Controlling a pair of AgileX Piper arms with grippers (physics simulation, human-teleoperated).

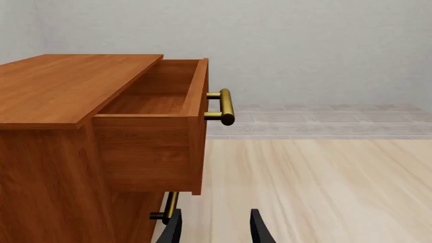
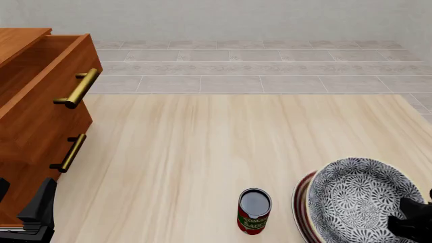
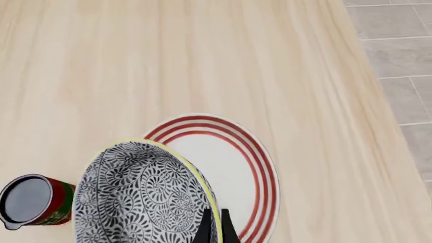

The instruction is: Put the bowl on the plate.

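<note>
While the left wrist view looks along the left gripper [image 1: 216, 230], whose two dark fingers stand apart with nothing between them, it shows a wooden cabinet [image 1: 60, 152] with its top drawer [image 1: 159, 126] pulled out and a brass handle [image 1: 225, 106] on the drawer front; pale table [image 1: 317, 187] lies beyond the fingertips. From the front view, the cabinet sits at the table's left edge, the left gripper [image 2: 30, 212] low beside it, and a red can [image 2: 254, 211] stands upright near the bottom centre. Just right of the can, the bowl [image 2: 357, 197] appears tilted over the plate [image 2: 302, 202], whose red-ringed edge peeks out at the bowl's left. The right gripper [image 2: 412, 220] is at the bowl's near rim. Seen from the right wrist view, the right gripper [image 3: 214, 225] has its fingers pinched on the bowl's [image 3: 135, 197] cream rim, the bowl overlapping the plate [image 3: 229, 162], the can [image 3: 34, 200] beside it.
</note>
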